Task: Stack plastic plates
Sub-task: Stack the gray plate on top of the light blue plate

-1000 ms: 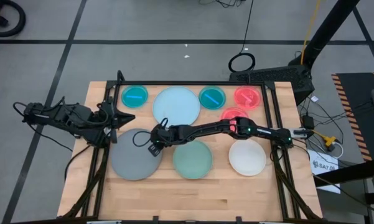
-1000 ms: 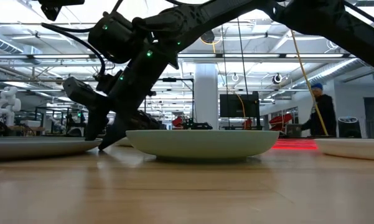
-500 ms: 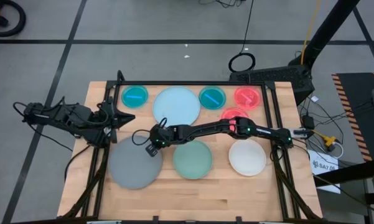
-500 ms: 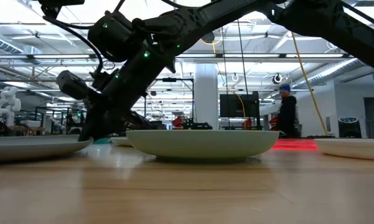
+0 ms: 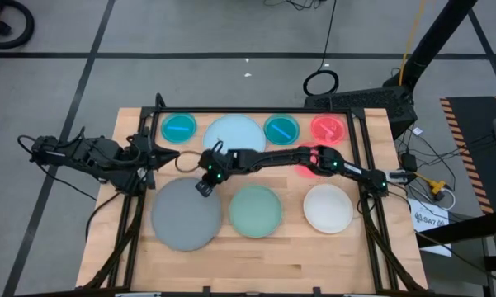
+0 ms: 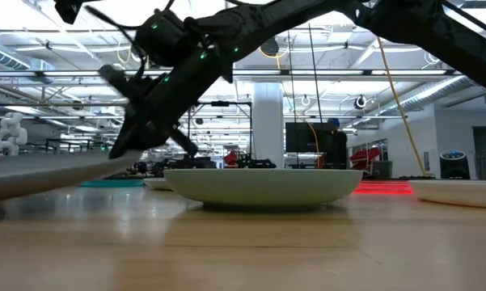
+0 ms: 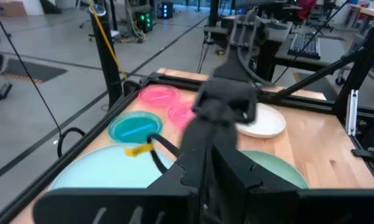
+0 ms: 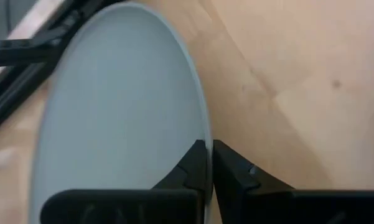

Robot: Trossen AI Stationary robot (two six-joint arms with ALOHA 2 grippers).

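Note:
The large grey plate (image 5: 186, 214) lies at the table's near left, also in the right wrist view (image 8: 118, 106) and the low view (image 6: 32, 174). My right gripper (image 5: 205, 186) reaches across the table and is shut on its rim. Along the far side lie a teal plate (image 5: 179, 127), the light blue plate (image 5: 231, 139), a second teal plate (image 5: 281, 129) and two pink plates (image 5: 328, 128), flat on the wood. The mint green plate (image 5: 255, 210) and the white plate (image 5: 328, 208) lie near. My left gripper (image 5: 169, 154) waits shut at the far left. My right gripper pinches the grey plate's rim (image 8: 202, 134) on its far right side between its two fingers. One finger is over the rim and one under it. The fingers slant down from the far right. The held side is raised and the plate (image 6: 32, 174) tilts down toward the near left.
A black frame (image 5: 359, 157) runs along the table's far, left and right sides. My right arm (image 5: 272, 158) stretches over the light blue plate and a pink plate (image 5: 311, 157). Bare wood (image 5: 256, 264) lies along the near edge.
My right gripper has shut on the grey plate's far right rim, then risen and drawn slightly toward the far edge. The plate first slid a little toward the near left. Now its held side is lifted off the table and it tilts.

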